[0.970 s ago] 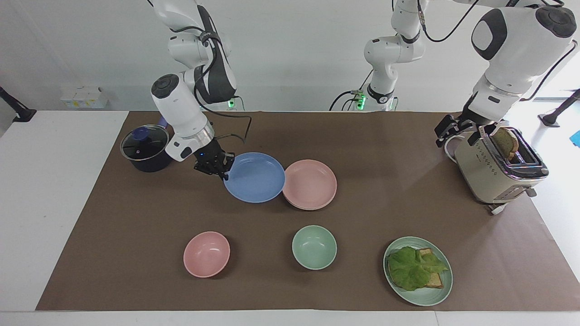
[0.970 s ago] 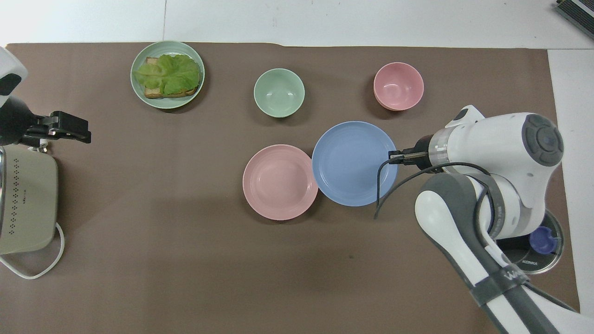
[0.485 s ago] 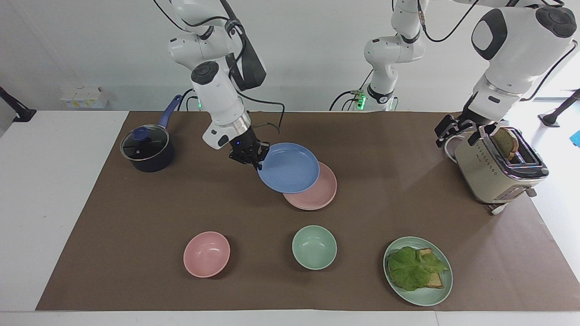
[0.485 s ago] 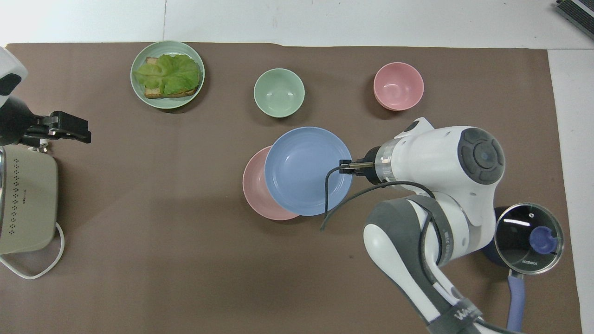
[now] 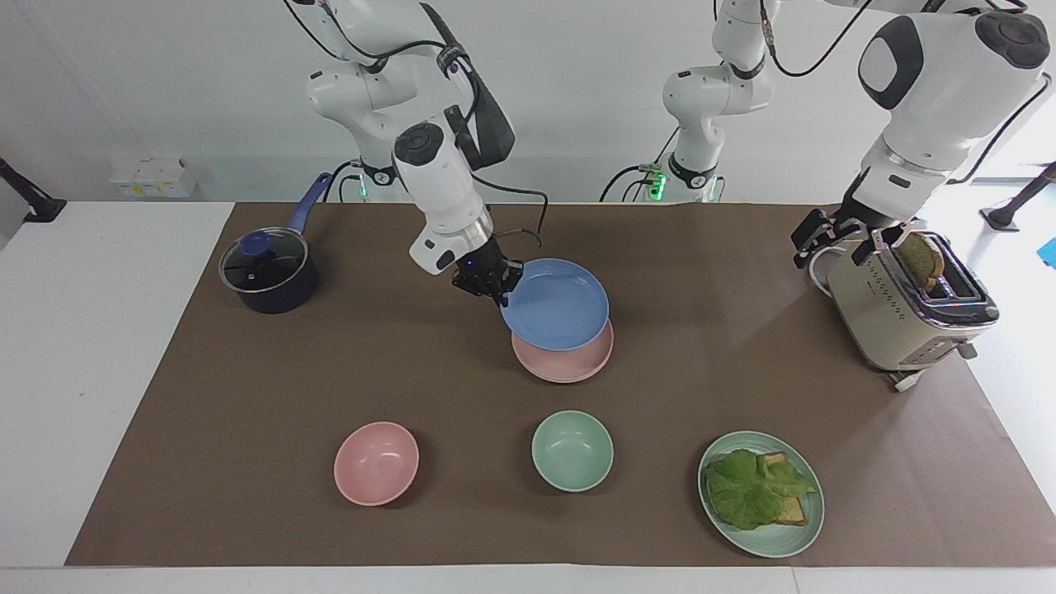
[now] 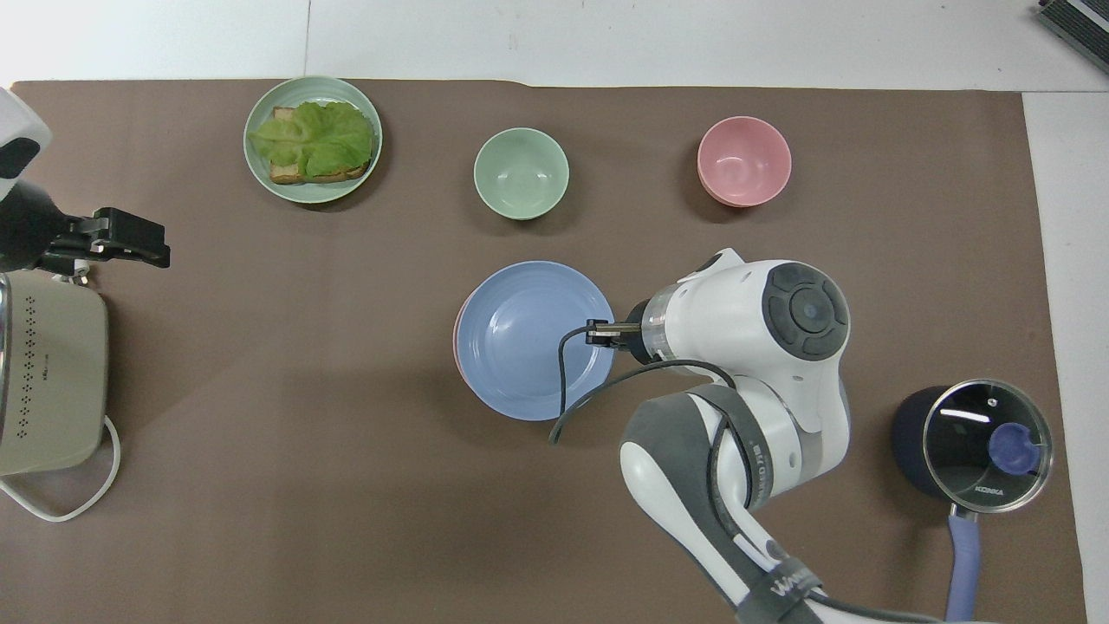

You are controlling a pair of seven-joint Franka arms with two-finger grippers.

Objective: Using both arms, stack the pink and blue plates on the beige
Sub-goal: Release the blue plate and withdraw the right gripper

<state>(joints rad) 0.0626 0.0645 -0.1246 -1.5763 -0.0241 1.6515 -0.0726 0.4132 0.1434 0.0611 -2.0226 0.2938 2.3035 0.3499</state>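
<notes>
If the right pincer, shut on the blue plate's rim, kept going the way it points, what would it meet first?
Probably the pink plate. The right pincer slants down toward it, holding the blue plate just above; how much gap remains is unclear.

A robot lab: white arms [image 5: 429, 177] over a papered table [image 5: 247, 396].

bare mat [image 5: 726, 272] between plates and toaster [image 5: 903, 309], 2 bowls nearby

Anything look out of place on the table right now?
Nothing spilled or damaged. The blue plate, pinched by the right gripper, hangs tilted over the pink plate. The left gripper waits open beside the toaster.
</notes>
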